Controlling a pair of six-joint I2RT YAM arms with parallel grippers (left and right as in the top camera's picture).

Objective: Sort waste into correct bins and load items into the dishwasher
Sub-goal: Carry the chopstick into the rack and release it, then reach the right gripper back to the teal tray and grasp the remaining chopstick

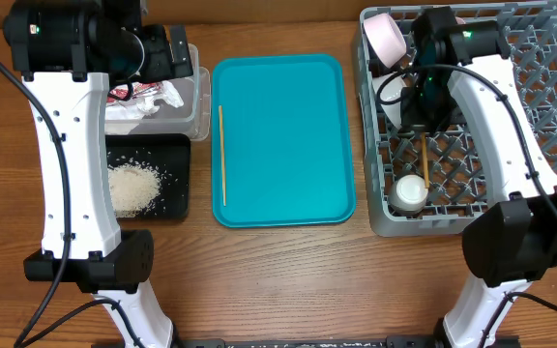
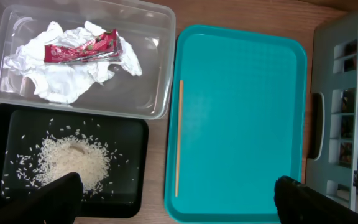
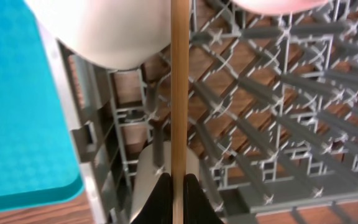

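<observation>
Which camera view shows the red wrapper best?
The left wrist view: the wrapper lies in full sight on the napkins in the tub. Overhead, the left arm hides most of it. The right wrist view lacks it.

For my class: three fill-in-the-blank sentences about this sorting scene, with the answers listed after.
1. The rice lies on a tray coloured ____.
2. The wrapper in the clear tub is coloured ____.
3. The right gripper pinches a chopstick above the dish rack; chopsticks lying on the teal tray number ____.
Answers: black; red; one.
</observation>
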